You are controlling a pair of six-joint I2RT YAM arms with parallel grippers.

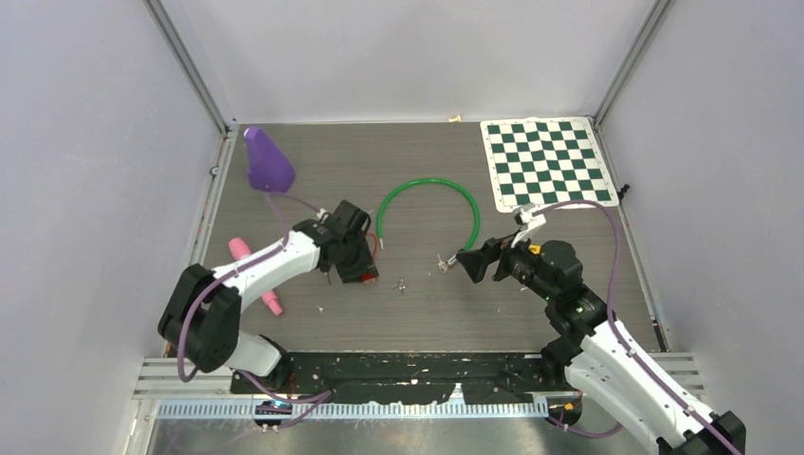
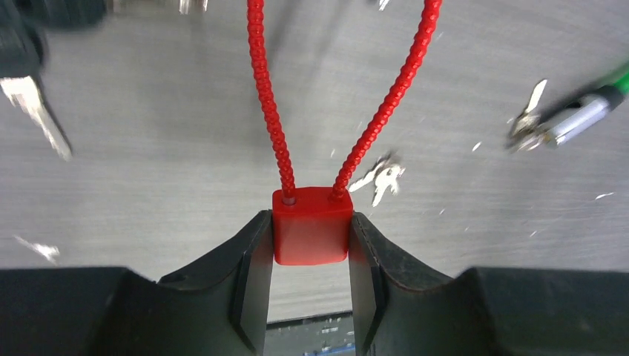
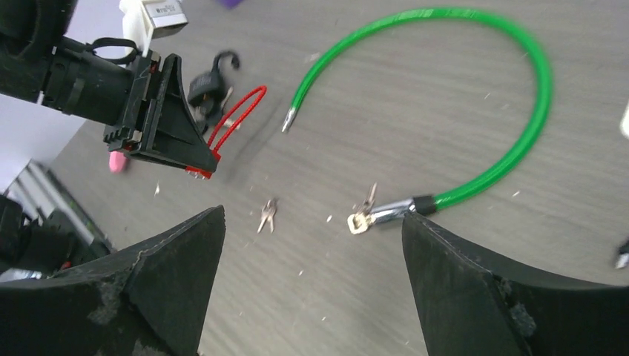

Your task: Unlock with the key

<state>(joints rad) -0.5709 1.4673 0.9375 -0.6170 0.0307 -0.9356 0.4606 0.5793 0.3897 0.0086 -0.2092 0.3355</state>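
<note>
- Step in hand (my read): lock secured, key not yet fetched.
- Left tool (image 2: pixel 310 222) is clamped on the body of the red cable lock (image 2: pixel 311 237), one finger on each side. The red loop runs out away from the wrist, over the desk (image 1: pixel 427 322).
- Can't tell if the lock body rests on the desk or hangs just above it. Keyhole not visible in any view.
- Right tool (image 3: pixel 311 221) has its fingers wide apart w/ nothing between them, hovering over mid-desk and aimed toward the left arm.
- Loose keys (image 3: pixel 267 215), a small pair, lie flat on the desk btw the two tools, just beside the red lock.
- Another key (image 3: pixel 361 220) sits at the metal end of the green cable lock (image 3: pixel 519 133), whose other end lies free, so prob. not the target.
- Black padlock (image 3: pixel 210 81) lies behind the left tool.
- Next move calls for the right tool to drop on the loose pair & pinch one key by its head. They're thin and flat on the desk, so a slip is likely.
- Then line the blade up w/ the red body while the left tool holds it steady.
</note>
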